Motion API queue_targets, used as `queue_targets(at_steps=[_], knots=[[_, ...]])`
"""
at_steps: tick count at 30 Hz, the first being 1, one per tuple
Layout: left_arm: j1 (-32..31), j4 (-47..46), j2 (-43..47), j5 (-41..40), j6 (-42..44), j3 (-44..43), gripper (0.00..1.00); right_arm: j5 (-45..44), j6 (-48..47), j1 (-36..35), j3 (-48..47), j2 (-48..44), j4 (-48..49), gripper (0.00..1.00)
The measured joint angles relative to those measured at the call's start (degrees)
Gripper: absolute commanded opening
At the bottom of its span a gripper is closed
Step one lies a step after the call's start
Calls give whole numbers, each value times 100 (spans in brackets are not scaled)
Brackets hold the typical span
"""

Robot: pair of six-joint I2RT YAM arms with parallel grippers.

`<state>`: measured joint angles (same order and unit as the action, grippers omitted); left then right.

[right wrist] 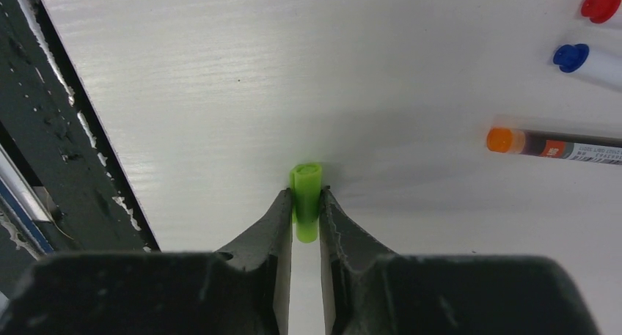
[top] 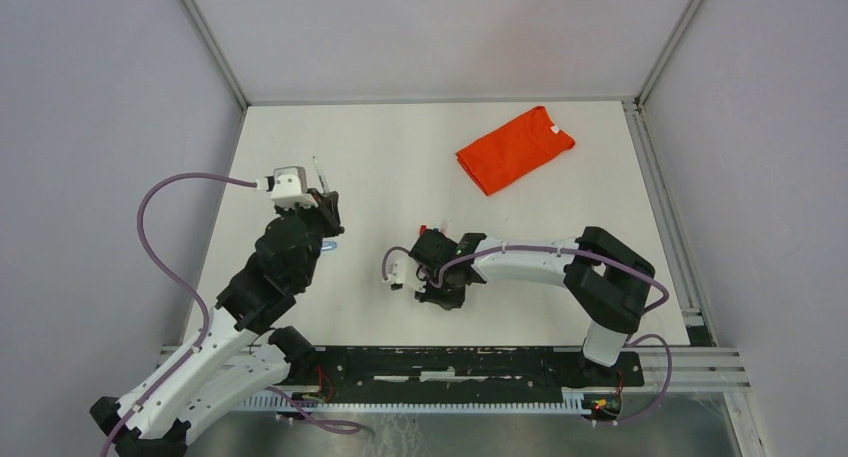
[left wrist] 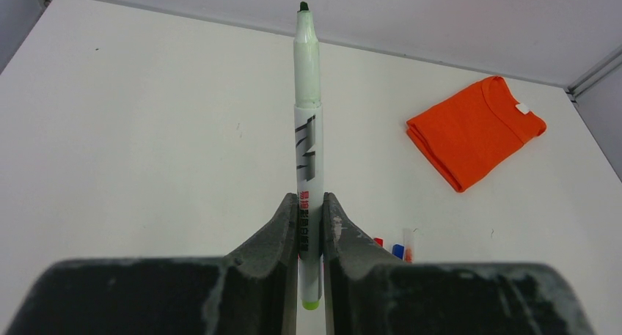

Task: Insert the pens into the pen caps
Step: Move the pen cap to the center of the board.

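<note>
My left gripper (left wrist: 311,203) is shut on a green pen (left wrist: 308,130). Its white barrel sticks straight out past the fingers, with the bare dark tip at the far end and the green butt between the jaws. In the top view this pen (top: 318,169) points toward the back of the table. My right gripper (right wrist: 306,196) is shut on a small green pen cap (right wrist: 306,185), held at the fingertips just above the white table, open end facing away. Beside it lie an orange-ended pen (right wrist: 557,146), a blue-ended pen (right wrist: 579,59) and a red-ended pen (right wrist: 600,5).
A folded orange shirt (top: 514,147) lies at the back right of the table. The black front rail (right wrist: 66,159) runs close in front of the right gripper. A small blue piece (top: 331,247) lies by the left arm.
</note>
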<state>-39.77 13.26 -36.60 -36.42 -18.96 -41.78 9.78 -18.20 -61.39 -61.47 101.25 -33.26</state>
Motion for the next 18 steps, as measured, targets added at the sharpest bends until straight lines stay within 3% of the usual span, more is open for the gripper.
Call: queue_targets(at_steps=[9, 18], knots=[[0, 0, -184, 11, 0, 0, 2, -94, 398, 144, 157, -94, 282, 7], [0, 15, -356, 52, 4, 0, 2, -343, 1163, 1405, 828, -678, 555, 7]])
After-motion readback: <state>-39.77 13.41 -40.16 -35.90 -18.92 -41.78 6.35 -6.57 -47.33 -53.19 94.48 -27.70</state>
